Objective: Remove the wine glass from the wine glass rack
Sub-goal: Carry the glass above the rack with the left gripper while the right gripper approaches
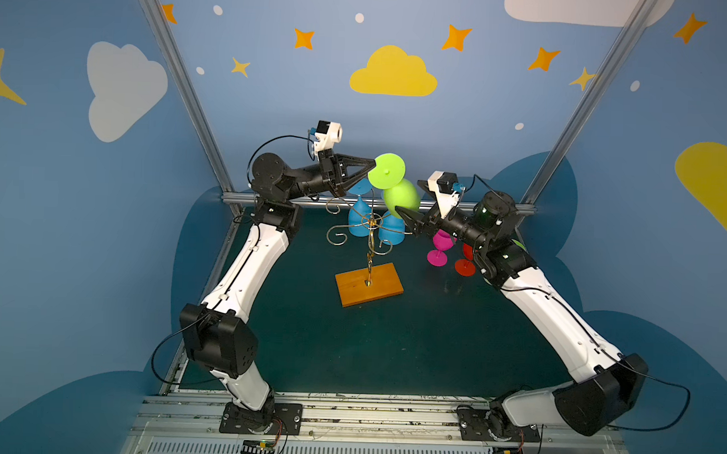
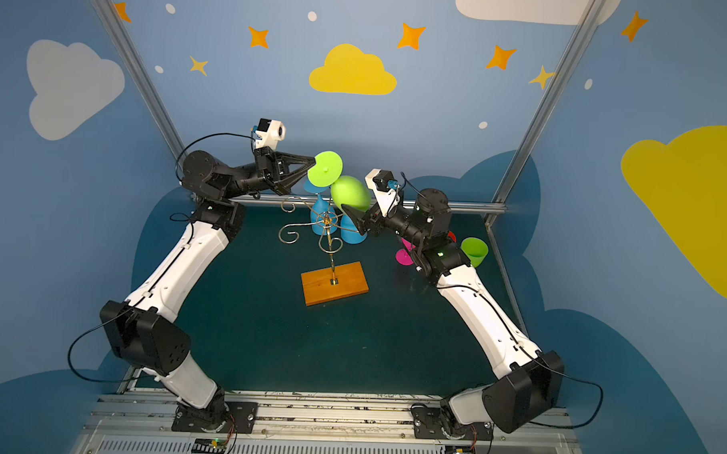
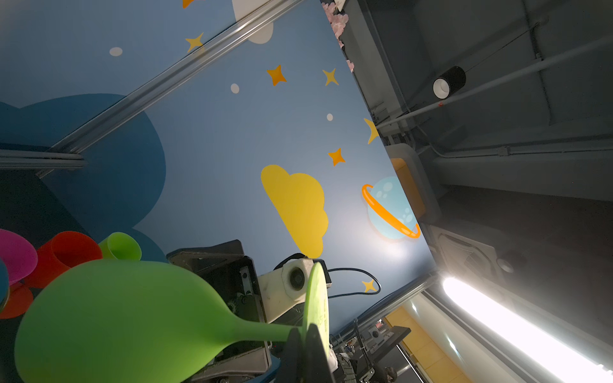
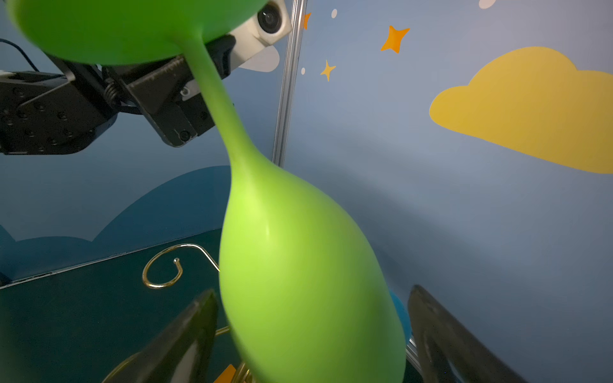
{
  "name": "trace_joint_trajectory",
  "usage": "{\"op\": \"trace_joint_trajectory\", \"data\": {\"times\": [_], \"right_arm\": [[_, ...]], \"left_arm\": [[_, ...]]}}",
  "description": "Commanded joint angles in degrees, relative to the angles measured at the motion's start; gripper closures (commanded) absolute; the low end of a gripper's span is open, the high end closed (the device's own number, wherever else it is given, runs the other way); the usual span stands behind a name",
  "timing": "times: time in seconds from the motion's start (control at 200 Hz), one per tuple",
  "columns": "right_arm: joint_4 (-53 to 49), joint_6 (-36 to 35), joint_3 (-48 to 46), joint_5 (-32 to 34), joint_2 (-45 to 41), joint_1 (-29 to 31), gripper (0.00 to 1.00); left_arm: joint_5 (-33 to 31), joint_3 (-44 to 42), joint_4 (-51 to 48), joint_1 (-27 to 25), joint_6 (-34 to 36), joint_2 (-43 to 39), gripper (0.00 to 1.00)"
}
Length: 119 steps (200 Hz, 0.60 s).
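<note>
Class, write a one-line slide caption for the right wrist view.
Green wine glass framed by the open right hand, a gold wine glass rack curl behind.

There are six wine glasses in all. Two are green: the lime-green wine glass (image 1: 400,196) in the air and a second green glass (image 2: 474,250) near the table's right edge. Two are blue: one blue wine glass (image 1: 358,223) and another blue glass (image 1: 391,231), both hanging on the single wine glass rack (image 1: 376,286). There is one pink wine glass (image 1: 442,240) and one red wine glass (image 1: 464,267). There are two robot arms, the left arm (image 1: 243,273) and the right arm (image 1: 558,322).
</note>
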Motion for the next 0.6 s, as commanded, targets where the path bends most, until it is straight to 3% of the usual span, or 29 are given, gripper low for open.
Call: {"op": "trace_joint_trajectory", "data": {"times": [0.0,0.491,0.591], "right_arm": [[1.1,-0.9,3.0,-0.8,1.1,0.8,0.12],[-1.0,-0.9,5.8,0.7,4.6,3.1,0.12],[-1.6,-1.0,5.6,0.6,4.4,3.1,0.18]], "left_arm": [[0.0,1.3,2.8,-0.4,-0.3,0.2,0.97],[-0.4,1.5,7.8,-0.6,-4.9,1.4,0.97],[-0.6,1.8,8.7,-0.7,-5.7,1.8,0.97]]}}
